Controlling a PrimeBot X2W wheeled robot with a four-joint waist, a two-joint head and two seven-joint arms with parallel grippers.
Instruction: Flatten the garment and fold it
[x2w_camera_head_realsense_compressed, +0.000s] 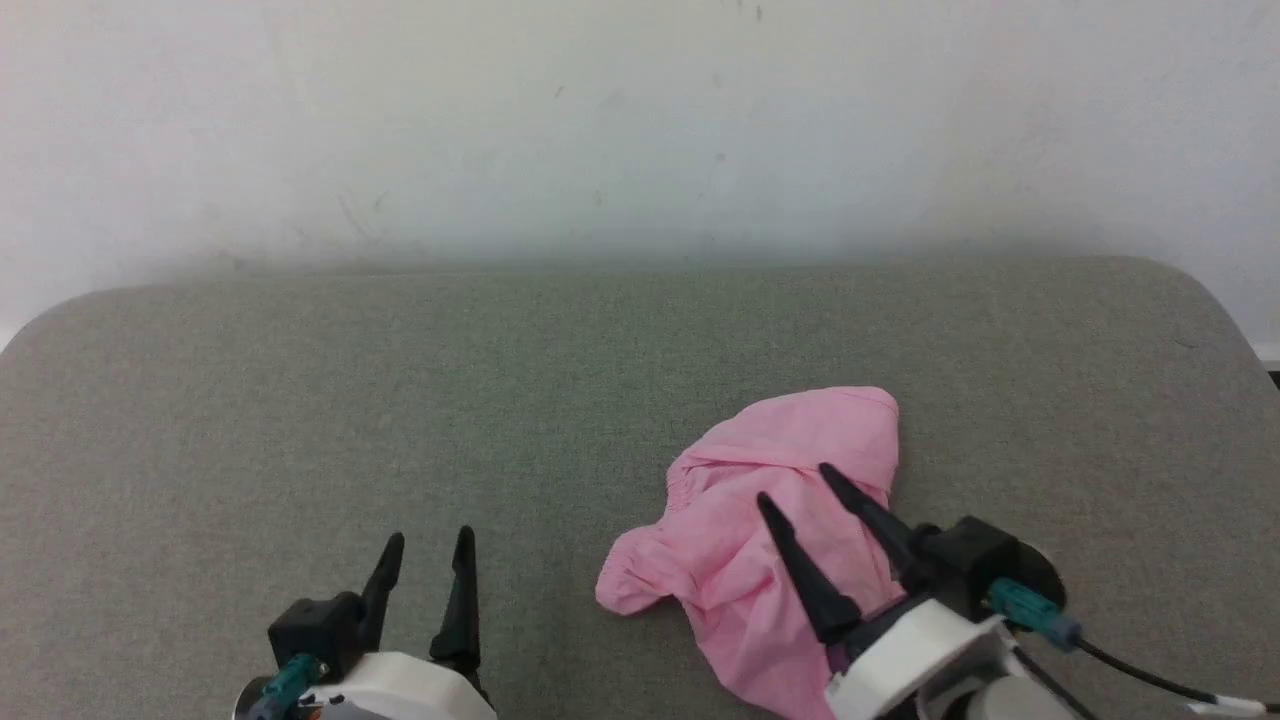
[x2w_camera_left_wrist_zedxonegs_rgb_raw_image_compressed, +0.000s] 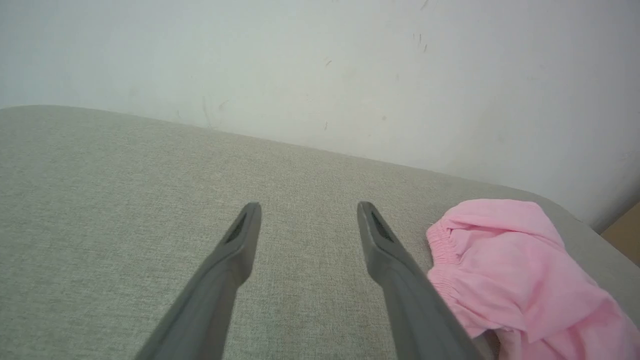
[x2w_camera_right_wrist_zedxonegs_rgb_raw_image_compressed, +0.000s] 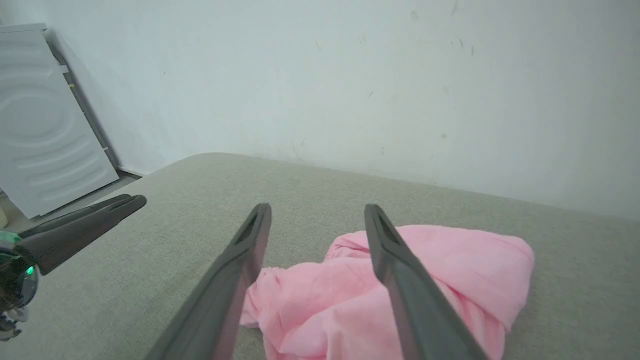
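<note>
Two pincers are pointing out over a soft grey-green table top (x2w_camera_head_realsense_compressed: 300, 400) that is sitting against a pale wall (x2w_camera_head_realsense_compressed: 640, 120). Far off on the left side, in the right wrist view, a white box (x2w_camera_right_wrist_zedxonegs_rgb_raw_image_compressed: 40, 125) with round lines on it is standing by the wall. Next, the left gripper (x2w_camera_head_realsense_compressed: 431, 535) is hanging low at the near left. Its two long fingers are standing wide apart with nothing between them but bare table, and it is staying well apart from the cloth. To its right, the garment (x2w_camera_head_realsense_compressed: 790, 430) is lying on the table top in a crumpled pink heap, right of the middle and near the front. Its bunchy stretchy band is facing the left side, and one puffy bit is poking out that way. Over the heap, the right gripper (x2w_camera_head_realsense_compressed: 792, 482) is reaching in from the lower right, tilting to the left. Its fingers are spread wide too and are gripping nothing; the pink cloth is lying loose under them. A black wire (x2w_camera_head_realsense_compressed: 1140, 675) is trailing off to the right.
</note>
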